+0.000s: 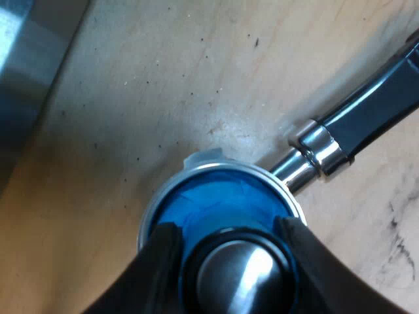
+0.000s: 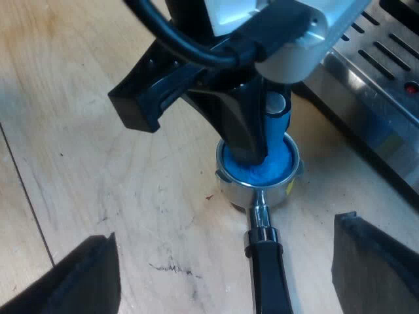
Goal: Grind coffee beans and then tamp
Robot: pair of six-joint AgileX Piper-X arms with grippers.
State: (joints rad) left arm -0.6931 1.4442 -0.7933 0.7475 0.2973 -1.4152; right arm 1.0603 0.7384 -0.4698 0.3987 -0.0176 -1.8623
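Left pincer [image 1: 228,230] clamps blue tamper [image 1: 216,199] in holder [image 1: 306,162]; right pincer [image 2: 222,230] spread.

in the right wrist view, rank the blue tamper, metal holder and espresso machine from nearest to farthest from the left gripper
1. blue tamper: gripped by the left gripper.
2. metal holder: just below, its basket ringing the tamper's base.
3. espresso machine: farthest, standing apart beyond the holder's basket.
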